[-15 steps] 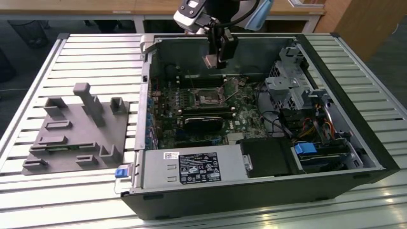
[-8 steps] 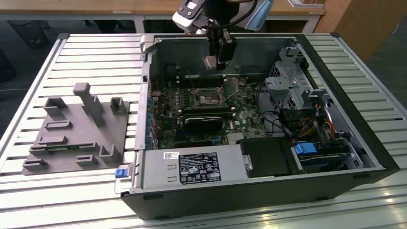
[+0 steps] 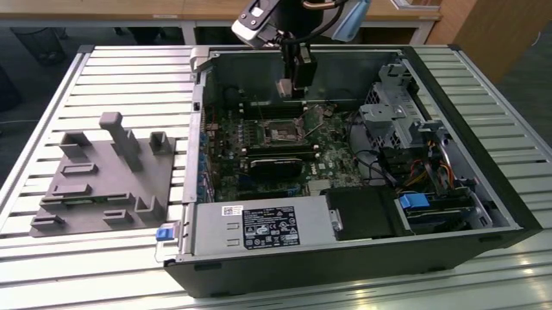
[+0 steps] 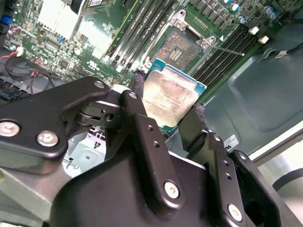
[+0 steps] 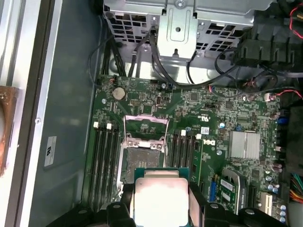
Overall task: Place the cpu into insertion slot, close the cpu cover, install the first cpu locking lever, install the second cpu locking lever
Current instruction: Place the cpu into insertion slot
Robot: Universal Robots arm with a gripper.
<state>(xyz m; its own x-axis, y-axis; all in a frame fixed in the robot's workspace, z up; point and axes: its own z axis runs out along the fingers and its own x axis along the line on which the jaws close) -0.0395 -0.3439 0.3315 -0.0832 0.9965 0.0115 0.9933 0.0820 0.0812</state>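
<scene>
- Tool clamped on the cpu by two opposite edges, metal face showing in both wrist views.
- Held cpu hangs above the insertion slot, apart from it; cpu cover stands open.
- Print on its face is illegible; white label sits on the computer case.

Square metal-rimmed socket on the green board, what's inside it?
The socket shows a bare dark centre, no chip seated. In the first wrist view, the silvery square cpu hides one edge.

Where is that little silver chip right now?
In the second wrist view the cpu sits clamped in the gripper, above the green board, close to the open insertion slot, not yet in it.
</scene>
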